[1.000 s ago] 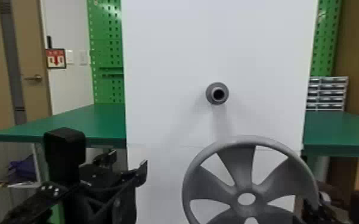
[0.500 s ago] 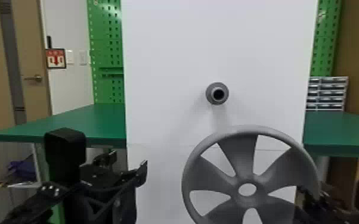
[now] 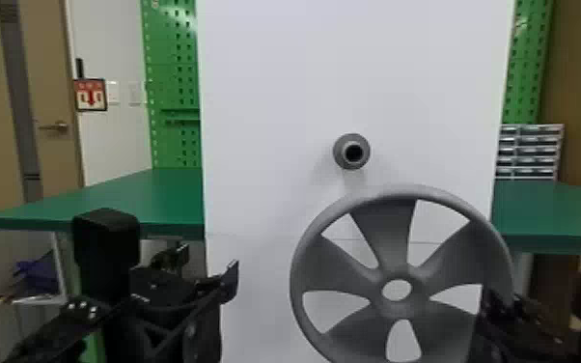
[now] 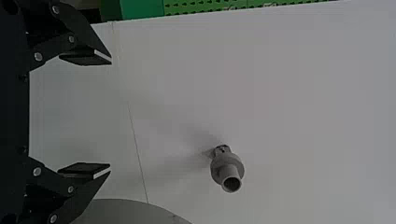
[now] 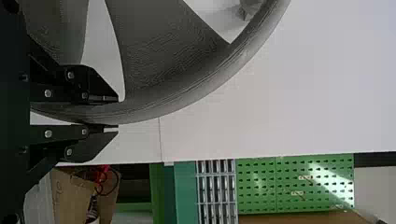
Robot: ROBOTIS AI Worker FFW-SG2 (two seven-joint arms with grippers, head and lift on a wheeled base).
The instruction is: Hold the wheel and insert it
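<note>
My right gripper [image 3: 490, 304] holds the grey five-spoked wheel [image 3: 398, 265] by its right rim, the hub hole below and right of the grey peg [image 3: 352, 151] on the white board. In the right wrist view that gripper [image 5: 116, 113] has one finger on each side of the rim of the wheel [image 5: 205, 81]. My left gripper [image 3: 207, 265] stands left of the wheel, apart from it. The left wrist view shows the gripper [image 4: 111, 116] open with nothing between its fingers, the peg [image 4: 227, 170] beyond and part of the wheel [image 4: 135, 212] at the edge.
The white board [image 3: 275, 120] stands upright behind the wheel. Green tabletops [image 3: 125, 198] extend on both sides of it, with a drawer cabinet [image 3: 531, 149] on the right one. Green pegboards [image 3: 171, 87] and a door [image 3: 46, 145] are farther back.
The wheel and my right gripper have risen, bringing the wheel's top edge closer beneath the peg and its hub slightly to the left. My left arm has stayed in place.
</note>
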